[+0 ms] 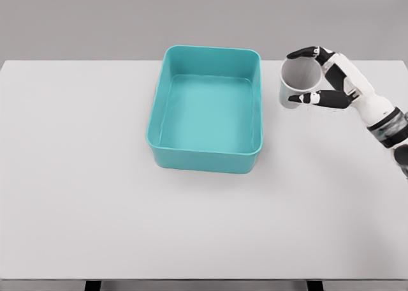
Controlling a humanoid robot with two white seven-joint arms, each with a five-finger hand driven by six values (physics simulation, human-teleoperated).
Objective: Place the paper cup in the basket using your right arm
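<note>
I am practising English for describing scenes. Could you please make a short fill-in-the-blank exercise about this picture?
1. The paper cup is held by the ____ hand.
2. The basket has the colour ____.
3. The cup is to the ____ of the basket in the head view.
4. The inside of the basket is ____.

Missing words: right; teal; right; empty

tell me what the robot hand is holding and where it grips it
The right robot hand holds the paper cup by its side wall, near the rim.
</note>
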